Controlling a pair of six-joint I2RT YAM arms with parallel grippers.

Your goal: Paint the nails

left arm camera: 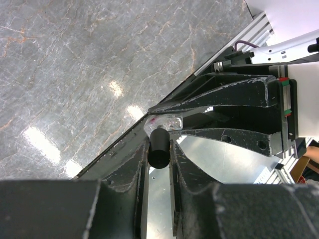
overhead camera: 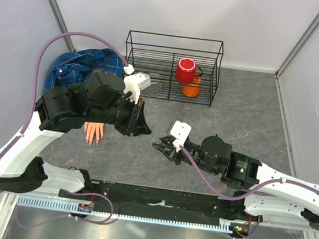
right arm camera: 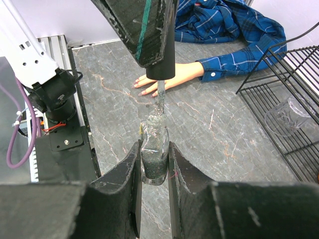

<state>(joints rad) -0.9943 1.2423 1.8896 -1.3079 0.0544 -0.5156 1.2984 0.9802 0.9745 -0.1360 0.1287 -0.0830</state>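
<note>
The fake hand (overhead camera: 94, 133) lies palm down on the table, its blue plaid sleeve (overhead camera: 84, 66) trailing to the back left. Its nails (right arm camera: 144, 91) show pinkish at the fingertips. My right gripper (right arm camera: 154, 149) is shut on a small clear polish bottle (right arm camera: 155, 154) held upright above the table. My left gripper (left arm camera: 159, 148) is shut on the black brush cap (left arm camera: 159, 147) directly over that bottle. In the right wrist view the cap (right arm camera: 160, 55) hangs above the bottle and its brush stem (right arm camera: 159, 97) reaches into the bottle's neck. Both grippers meet to the right of the hand (right arm camera: 167, 79).
A black wire rack (overhead camera: 171, 67) stands at the back with a red cup (overhead camera: 186, 70), an orange object (overhead camera: 190, 89) and a clear glass (right arm camera: 286, 117) inside. White walls close the cell on three sides.
</note>
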